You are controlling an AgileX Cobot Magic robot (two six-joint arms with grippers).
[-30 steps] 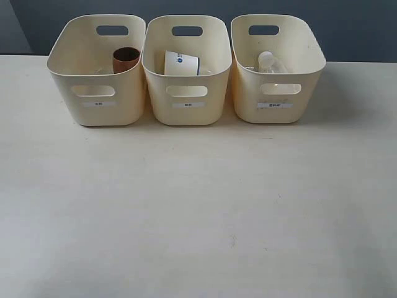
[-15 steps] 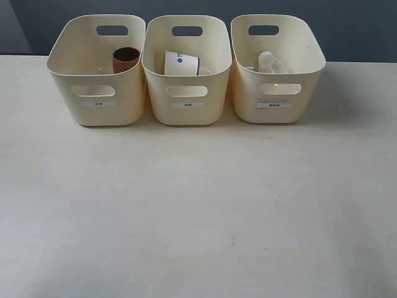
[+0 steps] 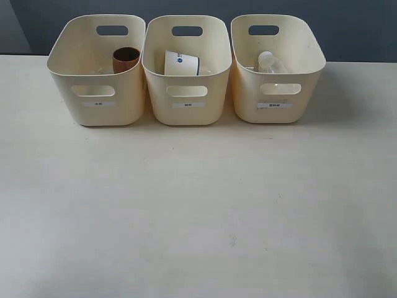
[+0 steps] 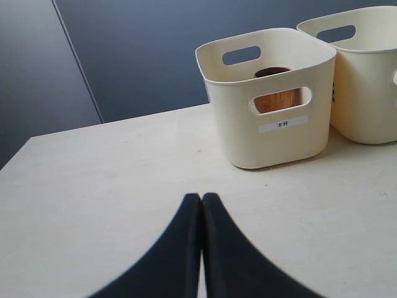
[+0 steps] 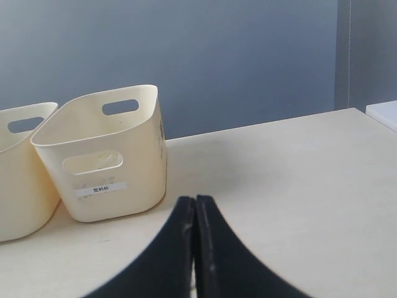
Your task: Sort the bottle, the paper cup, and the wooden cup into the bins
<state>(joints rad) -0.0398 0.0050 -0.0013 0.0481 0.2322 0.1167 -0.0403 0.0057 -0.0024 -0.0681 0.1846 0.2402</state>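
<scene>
Plainly, the left gripper (image 4: 200, 197) is seen with its two dark fingers pressed flat together, nothing pinched between them, above the pale table (image 3: 198, 205). The right gripper (image 5: 195, 200) is likewise closed tip against tip and holds nothing. Both are kept well apart from the three bins, on the labelled front side of the row.

The middle bin (image 3: 186, 93) is taken as the landmark. Inside it the paper cup (image 3: 181, 63) is found, tilted, with its blue mark turned upward.

Just beside the middle bin, on the left arm's side, the left bin (image 3: 99, 93) is set, its wall close against the landmark's. The wooden cup (image 3: 126, 59) is held in it, near the wall that faces the middle bin; in the left wrist view its brown body (image 4: 273, 99) is seen through the front handle cutout, well ahead of the closed fingers.

On the other side of the middle bin, a narrow gap away, the right bin (image 3: 279, 93) is placed. The bottle (image 3: 268, 61) is contained in it, only its white cap and clear shoulder being shown above the front wall. From the right wrist that bin (image 5: 105, 186) is viewed ahead of the closed gripper.
</scene>
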